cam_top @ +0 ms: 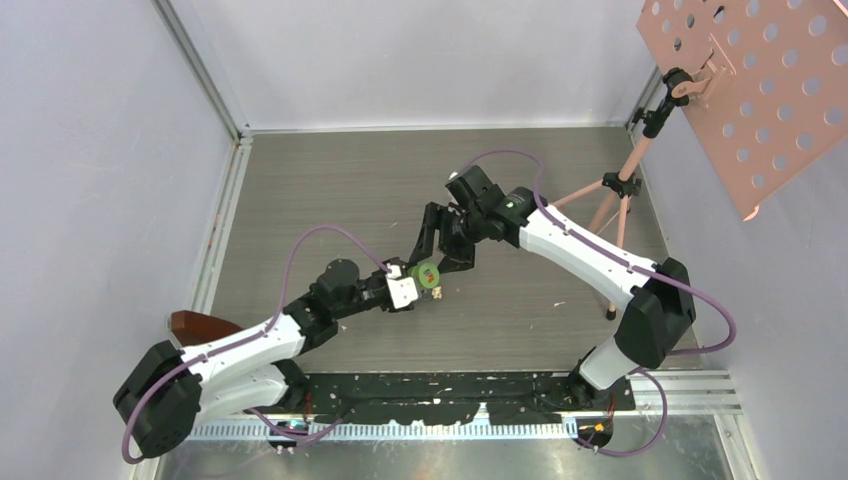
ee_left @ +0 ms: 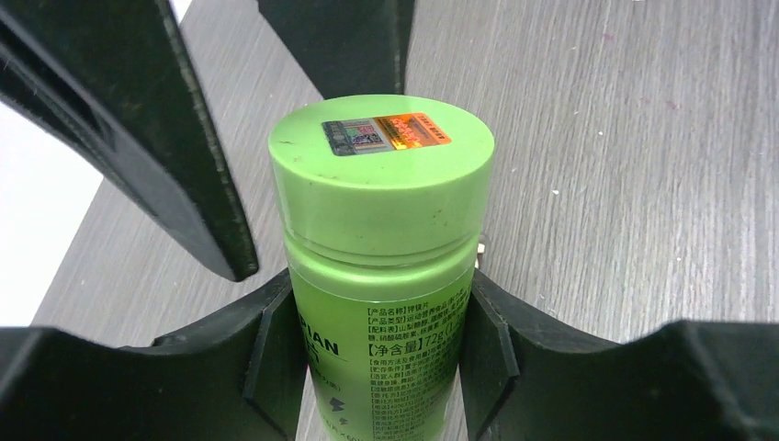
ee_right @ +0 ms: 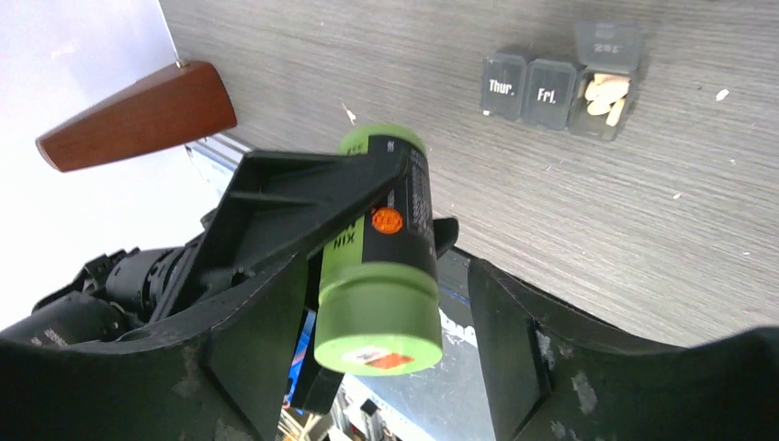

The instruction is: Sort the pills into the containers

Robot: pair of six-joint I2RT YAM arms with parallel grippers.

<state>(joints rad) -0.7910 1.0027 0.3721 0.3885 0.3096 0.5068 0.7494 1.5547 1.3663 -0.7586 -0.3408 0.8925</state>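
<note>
My left gripper (cam_top: 413, 283) is shut on the body of the green bottle (cam_top: 429, 273) and holds it above the table. In the left wrist view the bottle (ee_left: 381, 184) shows its closed cap with a red-marked sticker, and my left gripper (ee_left: 381, 317) clamps it below the cap. My right gripper (cam_top: 447, 245) is open, with its fingers on either side of the cap. In the right wrist view the cap (ee_right: 378, 322) sits between the spread right gripper (ee_right: 386, 303) without touching it. The dark-grey case (ee_right: 556, 84) lies on the table. One compartment is open and holds pale pills (ee_right: 604, 94).
A brown wooden piece (cam_top: 200, 325) lies at the table's left edge, and it also shows in the right wrist view (ee_right: 138, 115). A pink perforated board (cam_top: 760, 90) on a tripod (cam_top: 615, 215) stands at the right. Walls close in the table's left, back and right.
</note>
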